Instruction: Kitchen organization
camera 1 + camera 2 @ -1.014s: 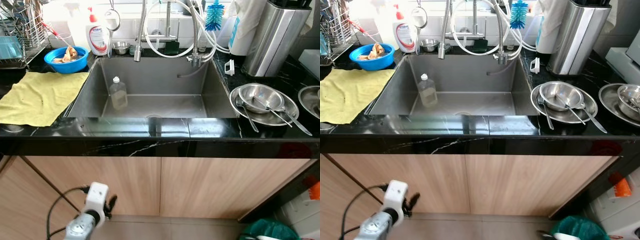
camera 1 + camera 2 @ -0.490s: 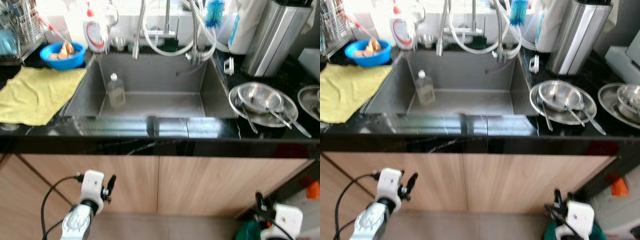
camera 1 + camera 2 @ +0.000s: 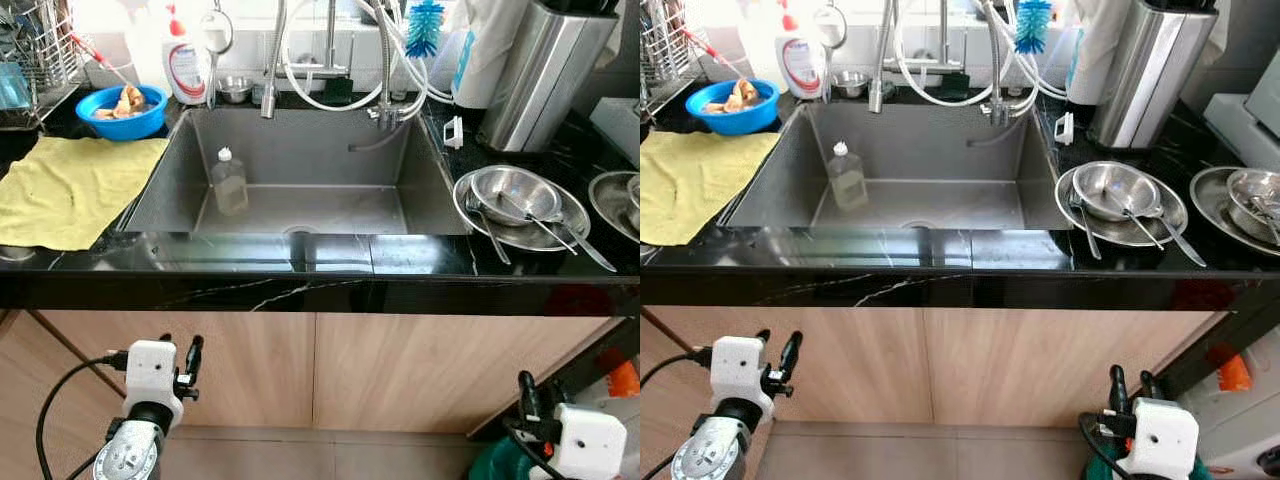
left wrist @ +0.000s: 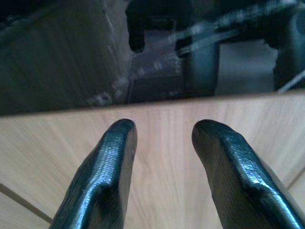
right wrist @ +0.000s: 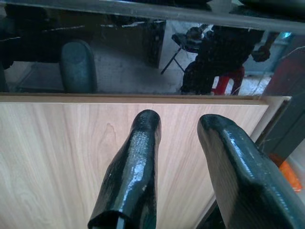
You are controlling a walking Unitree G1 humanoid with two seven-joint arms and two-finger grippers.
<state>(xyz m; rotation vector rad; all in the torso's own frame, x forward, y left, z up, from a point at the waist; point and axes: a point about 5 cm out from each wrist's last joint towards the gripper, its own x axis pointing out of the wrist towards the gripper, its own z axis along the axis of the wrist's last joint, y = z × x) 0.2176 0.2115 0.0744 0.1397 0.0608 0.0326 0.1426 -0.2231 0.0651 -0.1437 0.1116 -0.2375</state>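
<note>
A sink (image 3: pixel 420 190) takes the upper middle of the frame, set in a black bench (image 3: pixel 300 290), with a bottle (image 3: pixel 229 183) standing at its left. At the right lies a plate (image 3: pixel 520 232) with a bowl (image 3: pixel 515 190) and spoons. A yellow cloth (image 3: pixel 60 190) lies at the left, a blue bowl (image 3: pixel 125 110) behind it. Both tools hang low before the wooden doors (image 3: pixel 400 370): the left tool (image 4: pixel 164 143) and right tool (image 5: pixel 183 138) each stand open, holding nothing.

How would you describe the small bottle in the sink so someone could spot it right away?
Start at the big steel sink set into the black countertop. Inside its basin, near the left wall, a small clear bottle with a white cap stands upright. It is the sole loose item in the basin, unlike the taller white and red bottle on the counter behind.
</note>
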